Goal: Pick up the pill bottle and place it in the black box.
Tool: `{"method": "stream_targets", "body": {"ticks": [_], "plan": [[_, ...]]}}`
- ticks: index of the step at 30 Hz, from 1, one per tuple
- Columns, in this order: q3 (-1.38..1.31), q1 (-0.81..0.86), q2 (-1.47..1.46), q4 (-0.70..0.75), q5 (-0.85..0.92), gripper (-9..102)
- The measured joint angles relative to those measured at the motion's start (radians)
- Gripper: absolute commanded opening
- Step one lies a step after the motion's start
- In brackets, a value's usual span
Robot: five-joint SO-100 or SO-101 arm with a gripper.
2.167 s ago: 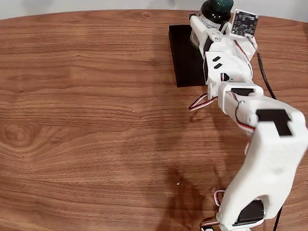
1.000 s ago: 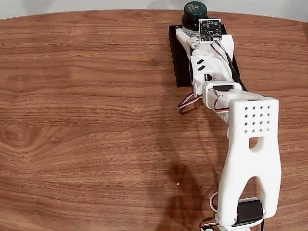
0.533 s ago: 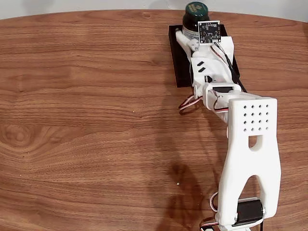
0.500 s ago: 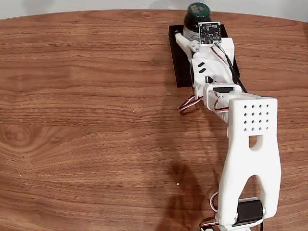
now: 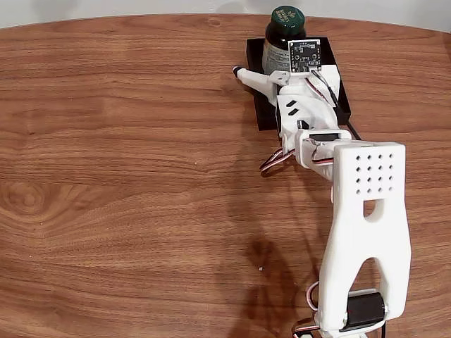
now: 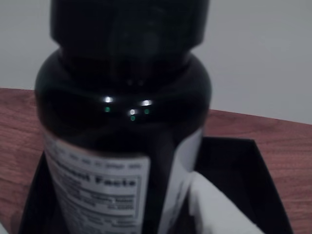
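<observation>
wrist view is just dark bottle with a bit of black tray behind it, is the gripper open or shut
Observer: Open. In the fixed view the gripper has one finger swung out to the left, with its tip past the left wall of the black box and over the table.
Operator: ok, is the bottle actually upright in the box
Observer: Yes. The pill bottle stands upright with its green lid facing up, at the far end of the box.
Operator: where does the arm sit relative to the box
Observer: The arm reaches in over the box's near wall and covers much of its floor.
</observation>
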State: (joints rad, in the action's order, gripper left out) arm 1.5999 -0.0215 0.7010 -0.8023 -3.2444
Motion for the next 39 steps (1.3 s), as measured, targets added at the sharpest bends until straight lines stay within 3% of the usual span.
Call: {"method": "stream_targets", "body": {"ticks": [10,30,39], "plan": [[0.232,-0.002,0.183,0.000,0.000,51],[0.847,0.028,0.833,0.000,0.005,50],[1.111,0.018,1.224,0.141,0.028,47]]}}
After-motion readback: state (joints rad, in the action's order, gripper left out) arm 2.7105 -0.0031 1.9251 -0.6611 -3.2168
